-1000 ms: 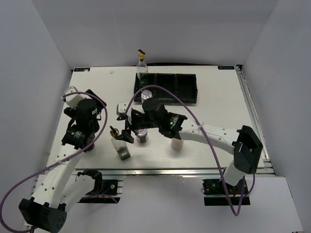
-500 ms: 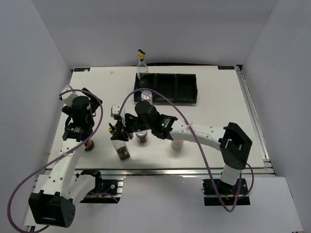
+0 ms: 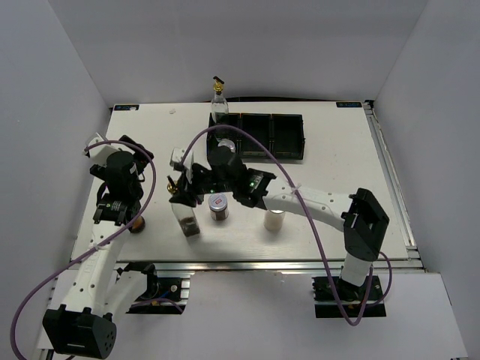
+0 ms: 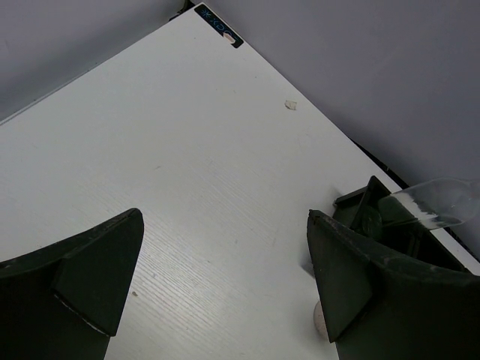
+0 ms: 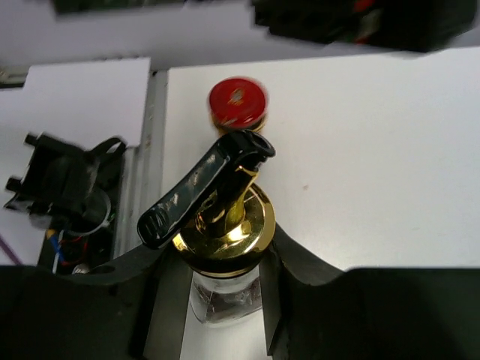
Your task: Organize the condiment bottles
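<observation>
Gripped cruet (image 5: pixel 225 229) at neck between right fingers (image 5: pixel 300 264), red-capped jar (image 5: pixel 238 103) just beyond cruet; held left fingers (image 4: pixel 90 279) apart above bench (image 4: pixel 187 150).

Within the right claw (image 5: pixel 225 259) the cruet's (image 5: pixel 225 232) glass body is mostly hidden — beyond the claw, the red-capped jar (image 5: pixel 238 101) is blurred, its cap mark unreadable.

Evenly, brightly lit from above; soft faint shadows on the white table (image 3: pixel 352 150). Slightly motion-blurred at the red-capped jar (image 5: pixel 238 103); dark and unfocused along lower wrist-view edges.
</observation>
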Robot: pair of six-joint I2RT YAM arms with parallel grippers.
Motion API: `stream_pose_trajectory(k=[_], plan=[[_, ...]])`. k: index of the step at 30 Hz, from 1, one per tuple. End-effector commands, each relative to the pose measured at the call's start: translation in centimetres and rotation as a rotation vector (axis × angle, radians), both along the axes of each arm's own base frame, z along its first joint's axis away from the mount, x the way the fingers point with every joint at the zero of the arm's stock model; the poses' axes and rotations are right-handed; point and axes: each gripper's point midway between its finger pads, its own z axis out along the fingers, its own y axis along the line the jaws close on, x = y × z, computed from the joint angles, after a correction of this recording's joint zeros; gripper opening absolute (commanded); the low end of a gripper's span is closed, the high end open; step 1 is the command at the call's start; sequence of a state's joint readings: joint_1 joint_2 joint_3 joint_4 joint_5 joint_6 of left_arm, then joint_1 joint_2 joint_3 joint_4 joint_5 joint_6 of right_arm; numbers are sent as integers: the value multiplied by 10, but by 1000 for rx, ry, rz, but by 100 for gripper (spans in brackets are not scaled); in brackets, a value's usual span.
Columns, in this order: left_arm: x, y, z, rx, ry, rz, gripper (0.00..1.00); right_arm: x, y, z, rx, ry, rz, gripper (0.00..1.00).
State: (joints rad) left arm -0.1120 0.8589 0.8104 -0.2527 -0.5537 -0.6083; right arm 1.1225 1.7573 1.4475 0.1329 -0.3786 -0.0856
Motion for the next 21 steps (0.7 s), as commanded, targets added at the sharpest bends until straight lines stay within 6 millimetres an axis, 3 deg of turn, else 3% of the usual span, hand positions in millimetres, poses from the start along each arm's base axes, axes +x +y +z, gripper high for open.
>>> stream_pose_trajectory(k=[1, 6, 8, 9, 10, 11, 12, 13, 14, 16, 21], plan=[[-3, 6, 12, 19, -27, 21, 98, 47, -8, 123, 272, -157, -139, 0], [-5, 6, 8, 16, -41, 20, 98, 109, -24, 169, 344, -222, -279, 0], [-5, 6, 6, 18, -32, 21, 98, 134, -24, 168, 338, -220, -321, 0], [-4, 6, 6, 21, -27, 21, 98, 152, -34, 185, 370, -237, -357, 0], [-4, 7, 6, 22, -26, 22, 98, 163, -37, 188, 378, -230, -375, 0], [-3, 7, 6, 25, -23, 22, 98, 177, -35, 181, 368, -222, -389, 0], [-3, 7, 7, 27, -23, 21, 98, 193, -44, 196, 395, -240, -417, 0], [-3, 7, 8, 28, -27, 21, 98, 202, -46, 198, 399, -243, -427, 0], [-3, 7, 8, 32, -28, 23, 98, 219, -48, 188, 382, -242, -450, 0], [-2, 8, 9, 38, -27, 25, 98, 234, -54, 200, 404, -262, -478, 0], [0, 7, 12, 48, -34, 17, 98, 278, -71, 194, 396, -306, -540, 0]])
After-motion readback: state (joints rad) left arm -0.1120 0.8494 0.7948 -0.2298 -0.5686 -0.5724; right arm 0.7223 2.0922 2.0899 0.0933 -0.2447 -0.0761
